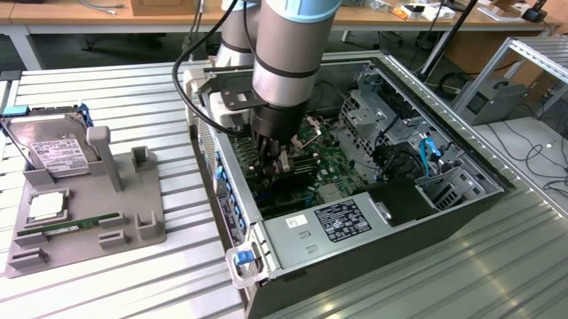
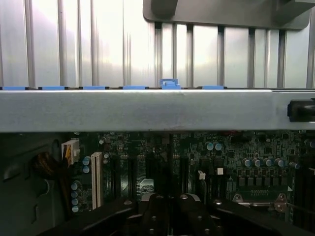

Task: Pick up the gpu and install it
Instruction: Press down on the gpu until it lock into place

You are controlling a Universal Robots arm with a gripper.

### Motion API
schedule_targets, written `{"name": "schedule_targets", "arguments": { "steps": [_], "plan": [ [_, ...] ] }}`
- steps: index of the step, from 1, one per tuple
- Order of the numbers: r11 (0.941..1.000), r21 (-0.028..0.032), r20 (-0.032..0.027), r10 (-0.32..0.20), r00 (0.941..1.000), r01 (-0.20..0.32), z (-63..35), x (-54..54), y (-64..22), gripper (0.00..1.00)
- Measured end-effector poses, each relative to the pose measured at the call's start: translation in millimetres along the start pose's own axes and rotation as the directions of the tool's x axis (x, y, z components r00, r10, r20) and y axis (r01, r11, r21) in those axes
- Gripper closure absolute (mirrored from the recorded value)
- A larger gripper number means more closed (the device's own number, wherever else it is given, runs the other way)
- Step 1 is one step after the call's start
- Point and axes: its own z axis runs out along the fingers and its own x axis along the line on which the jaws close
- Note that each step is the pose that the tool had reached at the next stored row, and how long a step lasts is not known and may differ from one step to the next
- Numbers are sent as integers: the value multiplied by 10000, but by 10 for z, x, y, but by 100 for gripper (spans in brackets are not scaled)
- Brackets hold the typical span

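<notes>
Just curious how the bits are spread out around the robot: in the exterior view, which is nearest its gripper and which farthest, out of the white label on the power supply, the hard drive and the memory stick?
1. White label on the power supply, inside the case, just below the gripper.
2. Hard drive, upright in the holder toward the exterior view's left.
3. Memory stick, flat on the holder's base, lower left. It looks only slightly farther than the hard drive.

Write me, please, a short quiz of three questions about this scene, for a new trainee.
1. True or false: the silver hard drive with a white label stands in the grey plastic holder.
2. Where are the arm's jaws? A) over the grey holder; B) inside the open black computer case, above the green motherboard; C) over the wooden desk behind.
3. Fill in: the jaws are ___ (open or shut).

Key: 1 true; 2 B; 3 shut.
</notes>
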Motion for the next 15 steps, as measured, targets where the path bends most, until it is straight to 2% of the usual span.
{"name": "schedule_targets", "arguments": {
  "steps": [3, 5, 6, 10, 15],
  "plan": [
    [10000, -4, -7, 1, 10000, -1, 13, 0, 0, 89],
    [10000, 17, 27, 1, 10000, -1, -72, -5, -2, 89],
    [10000, 2, 5, 1, 10000, -1, -122, -3, -2, 89],
    [10000, 2, 7, 0, 10000, 0, -127, -34, 5, 89],
    [10000, 1, 8, 0, 10000, 0, -85, -113, 153, 89]
  ]
}}
